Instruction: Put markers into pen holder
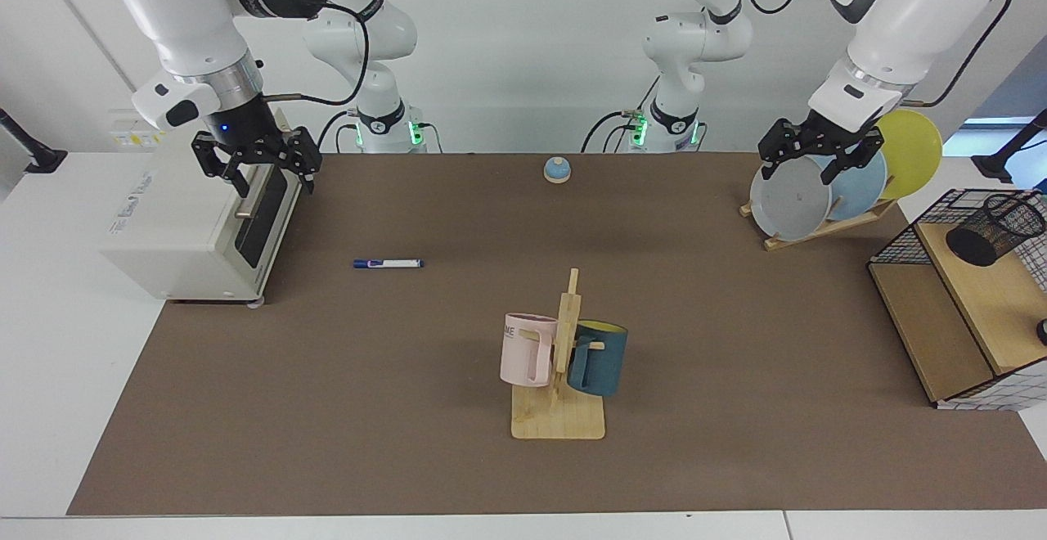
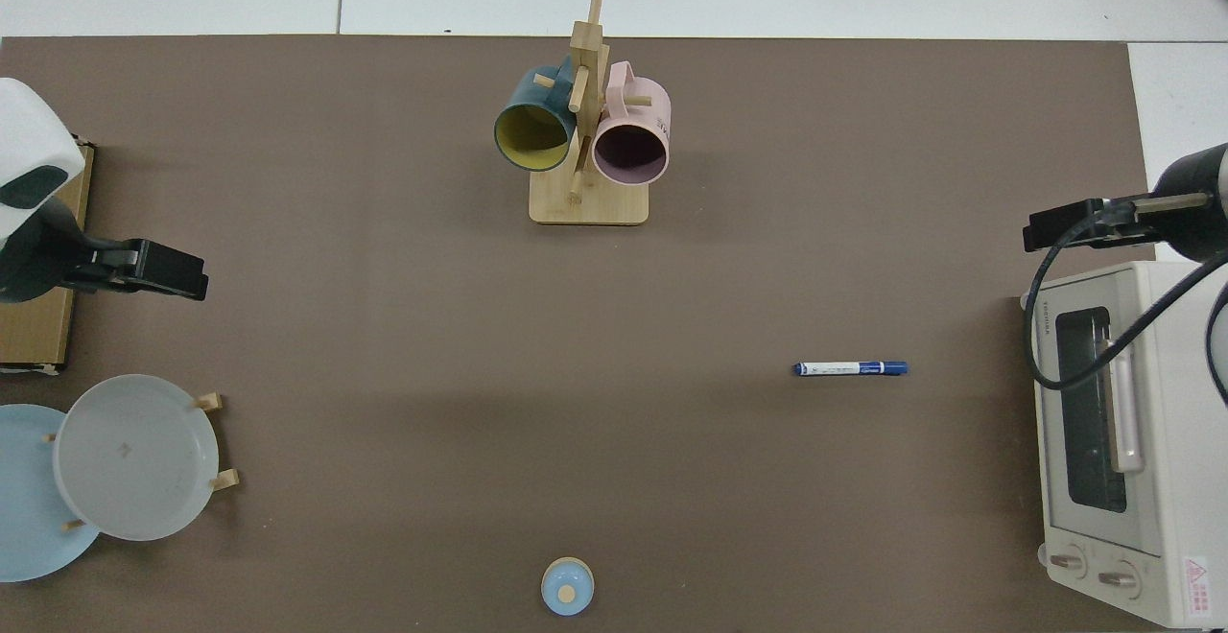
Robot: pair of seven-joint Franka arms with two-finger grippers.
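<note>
The marker (image 1: 388,263) (image 2: 850,368), a white barrel with a dark blue cap, lies flat on the brown mat left of centre in the facing view. The pen holder (image 1: 996,229), a black mesh cup, sits tilted on the upper wooden shelf of the wire rack at the far right; the top view does not show it. My right gripper (image 1: 274,178) (image 2: 1065,227) hangs open above the toaster oven, back and to the left of the marker. Over the plate rack my left gripper (image 1: 806,170) (image 2: 163,271) hangs open and holds nothing.
A toaster oven (image 1: 204,229) (image 2: 1122,441) stands at the mat's left edge in the facing view. A wooden mug tree (image 1: 560,409) with a pink and a teal mug stands front centre. Plates (image 1: 792,196) lean in a rack beside the wire rack (image 1: 957,319). A small blue dome (image 1: 557,169) sits at the back.
</note>
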